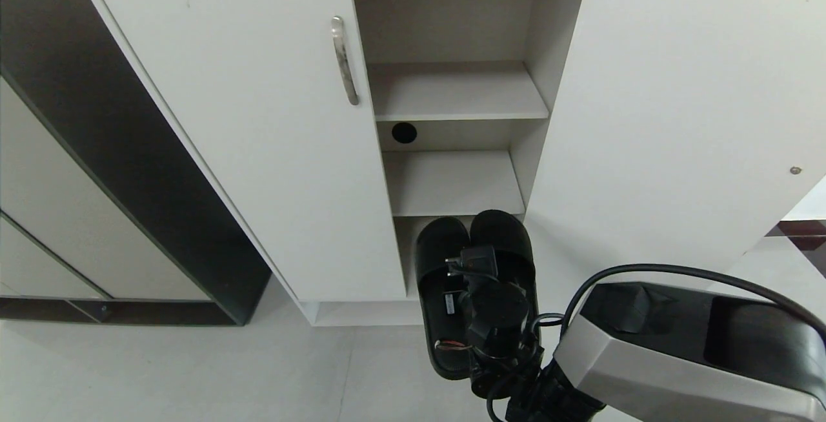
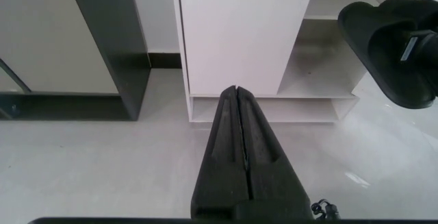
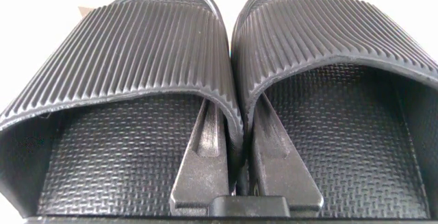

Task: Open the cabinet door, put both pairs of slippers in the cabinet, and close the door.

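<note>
Right pincer [image 3: 233,121] clamps 2 black slippers [image 1: 498,231] before open cabinet [image 1: 452,183]; left pincer [image 2: 236,95] closed.

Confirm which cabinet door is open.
The right door, swung out beside the bare shelves; the left door, with the handle, is shut.

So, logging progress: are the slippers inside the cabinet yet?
Out: the right claw holds the slippers just before the open cabinet.

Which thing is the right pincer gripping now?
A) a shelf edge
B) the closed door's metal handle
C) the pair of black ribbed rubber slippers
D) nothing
C: the right pincer pinches the adjoining inner walls of the black ribbed rubber slippers.
</note>
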`<state>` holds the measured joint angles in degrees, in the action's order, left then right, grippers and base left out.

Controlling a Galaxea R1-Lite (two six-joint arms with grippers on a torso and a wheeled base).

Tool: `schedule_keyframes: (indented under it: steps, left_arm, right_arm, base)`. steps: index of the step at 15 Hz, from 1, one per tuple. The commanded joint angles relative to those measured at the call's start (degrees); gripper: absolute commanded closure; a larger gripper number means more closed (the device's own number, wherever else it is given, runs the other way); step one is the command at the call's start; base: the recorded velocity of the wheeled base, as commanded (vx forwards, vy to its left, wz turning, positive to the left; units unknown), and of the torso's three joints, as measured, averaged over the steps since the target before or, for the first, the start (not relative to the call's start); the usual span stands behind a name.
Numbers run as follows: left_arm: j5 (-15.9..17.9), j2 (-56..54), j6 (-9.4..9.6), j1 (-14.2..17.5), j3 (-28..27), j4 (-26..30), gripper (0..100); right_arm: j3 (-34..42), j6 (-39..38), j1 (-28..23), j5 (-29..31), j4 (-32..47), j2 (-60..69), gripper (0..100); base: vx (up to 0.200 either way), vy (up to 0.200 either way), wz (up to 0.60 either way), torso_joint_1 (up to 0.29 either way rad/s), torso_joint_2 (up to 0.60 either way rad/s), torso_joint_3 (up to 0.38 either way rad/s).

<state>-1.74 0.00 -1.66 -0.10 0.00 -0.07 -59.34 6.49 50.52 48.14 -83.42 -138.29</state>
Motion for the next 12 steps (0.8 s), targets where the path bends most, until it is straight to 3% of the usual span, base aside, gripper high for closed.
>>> schedule_keyframes:
  steps: [1,3,12]
  left_arm:
    - [-0.01,0.09,-0.01,0.01,0.0,-0.01,100]
    - [0.16,0.09,-0.01,0.01,0.0,-0.01,100]
    - [0.25,0.09,-0.01,0.01,0.0,-0.01,100]
  right_arm:
    - [-0.07,0.02,-0.07,0.02,0.01,-0.31,100]
    - [-0.6,0.02,-0.33,0.02,0.1,-0.58,100]
    - [-1.92,0.02,-0.68,-0.06,0.45,-1.28,100]
  base:
    - [0.0,0.0,0.0,0.0,0.0,0.0]
    - [0.0,0.0,0.0,0.0,0.0,0.0]
    - [0.2,0.0,0.0,0.002,0.0,0.002]
